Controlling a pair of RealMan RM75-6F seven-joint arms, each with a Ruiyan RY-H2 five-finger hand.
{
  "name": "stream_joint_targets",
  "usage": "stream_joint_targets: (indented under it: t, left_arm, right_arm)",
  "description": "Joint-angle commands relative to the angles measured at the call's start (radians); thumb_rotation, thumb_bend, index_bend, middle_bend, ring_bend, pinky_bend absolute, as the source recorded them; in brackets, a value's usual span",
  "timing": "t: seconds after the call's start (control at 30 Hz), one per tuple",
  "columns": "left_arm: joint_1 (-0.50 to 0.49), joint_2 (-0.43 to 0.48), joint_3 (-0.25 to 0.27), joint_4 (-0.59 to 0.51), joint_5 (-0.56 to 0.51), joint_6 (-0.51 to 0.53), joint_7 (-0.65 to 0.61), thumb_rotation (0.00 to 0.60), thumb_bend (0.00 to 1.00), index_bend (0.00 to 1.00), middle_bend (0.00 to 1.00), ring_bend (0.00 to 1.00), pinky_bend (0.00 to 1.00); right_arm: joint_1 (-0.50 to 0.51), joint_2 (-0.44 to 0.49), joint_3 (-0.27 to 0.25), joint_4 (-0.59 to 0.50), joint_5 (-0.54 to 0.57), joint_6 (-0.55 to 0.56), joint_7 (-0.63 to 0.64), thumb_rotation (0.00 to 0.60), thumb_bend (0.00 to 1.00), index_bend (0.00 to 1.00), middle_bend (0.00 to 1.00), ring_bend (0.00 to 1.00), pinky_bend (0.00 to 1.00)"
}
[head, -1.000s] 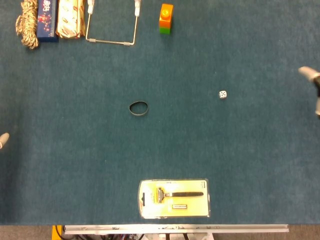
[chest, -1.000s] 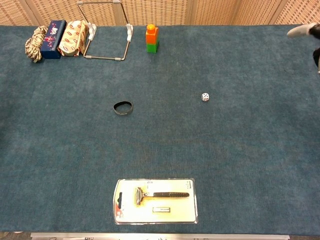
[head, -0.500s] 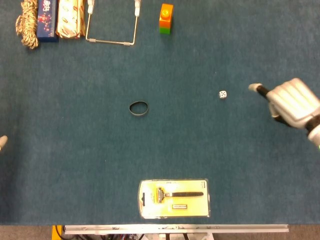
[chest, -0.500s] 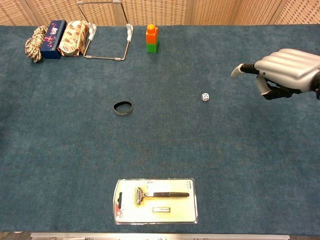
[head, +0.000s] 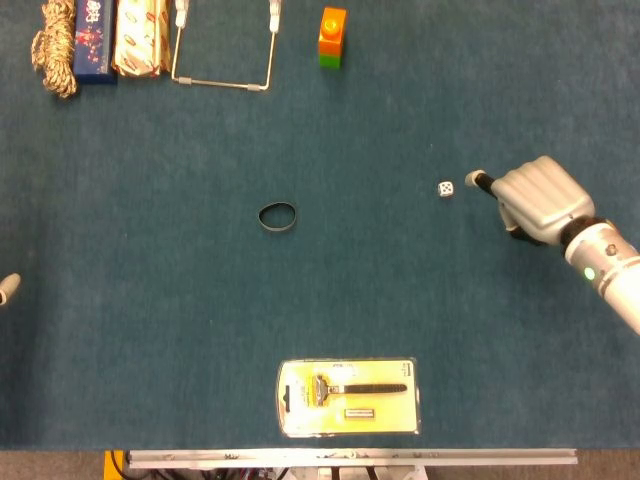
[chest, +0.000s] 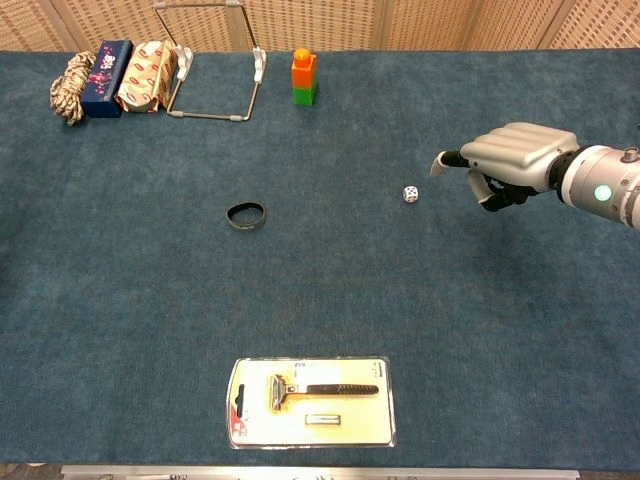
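Note:
A small white die (head: 445, 188) (chest: 410, 194) lies on the blue cloth right of centre. My right hand (head: 535, 200) (chest: 505, 160) hovers just right of it. One fingertip (head: 476, 178) reaches toward the die and stops a little short of it, and the hand holds nothing. Only a pale tip of my left hand (head: 6, 290) shows at the left edge of the head view, so its pose is hidden. A black band (head: 277, 216) (chest: 246, 214) lies near the middle.
A packaged razor (head: 348, 397) (chest: 311, 401) lies near the front edge. Along the back stand an orange and green block (head: 332, 37), a wire stand (head: 222, 55), a wrapped packet (head: 139, 38), a blue box (head: 92, 40) and a coil of rope (head: 54, 45).
My right hand has come in from the right edge, moving left toward the die until its fingertip is close beside it. Nothing on the table has moved.

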Motion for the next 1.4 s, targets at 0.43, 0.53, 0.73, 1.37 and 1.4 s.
stream_joint_targets:
  t: [0.43,0.53,0.73,1.37,1.4]
  left_arm:
    - [0.004,0.003,0.001,-0.005,-0.006,0.001,-0.002,0.600,0.03,0.00,0.00,0.01,0.00]
    - [0.007,0.005,0.001,-0.006,-0.005,0.004,-0.002,0.600,0.03,0.00,0.00,0.01,0.00]
    - [0.008,0.005,0.002,-0.002,-0.007,0.003,-0.006,0.600,0.03,0.00,0.00,0.01,0.00]
    - [0.013,0.005,0.001,0.009,-0.006,0.007,-0.021,0.600,0.03,0.00,0.00,0.01,0.00]
    - [0.013,0.005,0.001,0.009,-0.005,0.008,-0.021,0.600,0.03,0.00,0.00,0.01,0.00]
  right_arm:
    - [0.097,-0.083,-0.069,0.089,0.130,0.004,-0.014,0.587,1.00,0.20,1.00,1.00,1.00]
    - [0.109,-0.096,-0.079,0.099,0.142,0.005,-0.009,0.587,1.00,0.20,1.00,1.00,1.00]
    - [0.130,-0.116,-0.097,0.118,0.160,0.006,-0.001,0.586,1.00,0.20,1.00,1.00,1.00]
    - [0.163,-0.133,-0.113,0.055,0.096,0.065,0.019,0.587,1.00,0.20,1.00,1.00,1.00]
    - [0.163,-0.133,-0.112,0.054,0.093,0.069,0.021,0.588,1.00,0.20,1.00,1.00,1.00]
